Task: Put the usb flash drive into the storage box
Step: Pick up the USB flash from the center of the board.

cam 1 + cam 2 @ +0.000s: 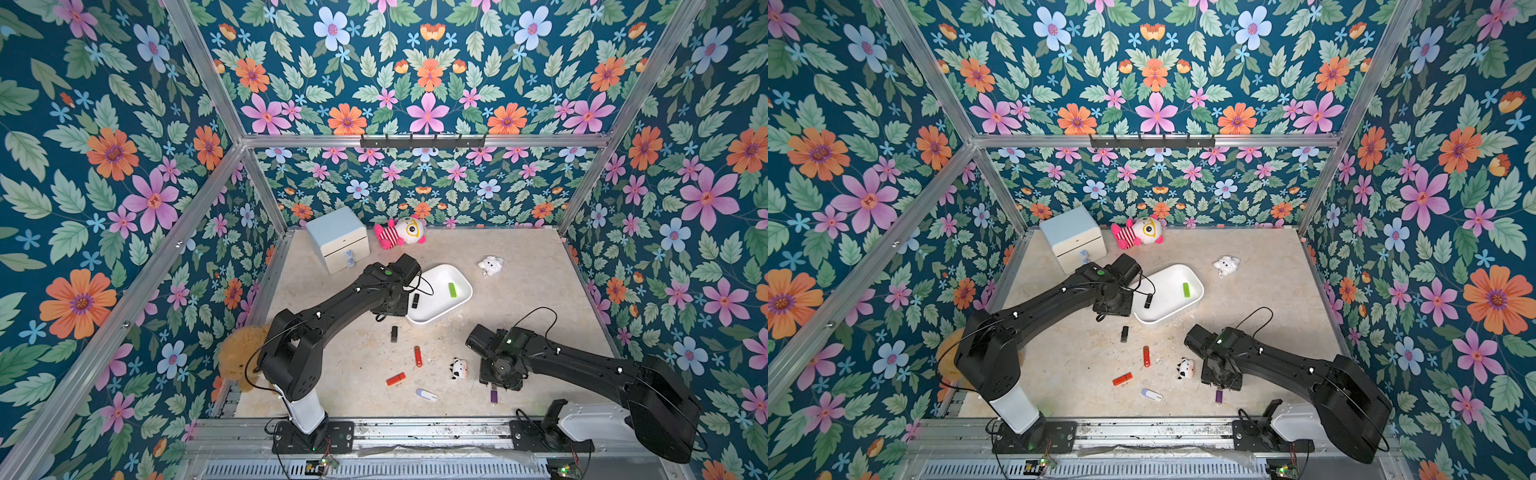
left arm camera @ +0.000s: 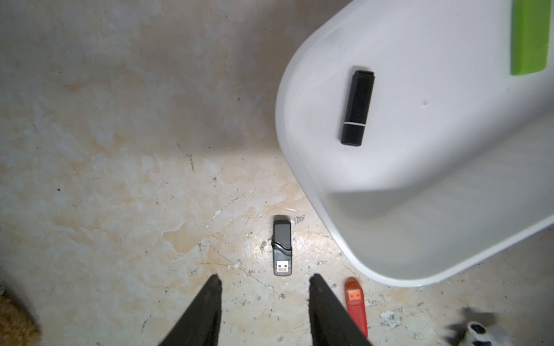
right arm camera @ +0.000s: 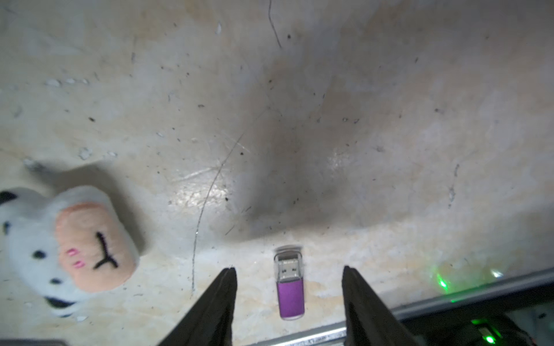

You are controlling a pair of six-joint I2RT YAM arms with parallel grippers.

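Scuffed beige tabletop (image 1: 540,299), white storage box (image 1: 434,305) near centre, cabinet (image 1: 338,239) at far-left corner, five loose flash drives (image 1: 417,356) and cow toy (image 1: 458,368) toward near edge

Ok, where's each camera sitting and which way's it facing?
Top views: high above the base, facing down at the table; both arms visible.
Left wrist: down past the left end effector at a grey flash drive and storage box.
Right wrist: down past the right end effector at a purple flash drive.
Shared: purple flash drive, in both top views.

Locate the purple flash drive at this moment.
In both top views the purple flash drive lies on the table near its front edge, on the robot's right side, by the right tool and right of the cow plush.
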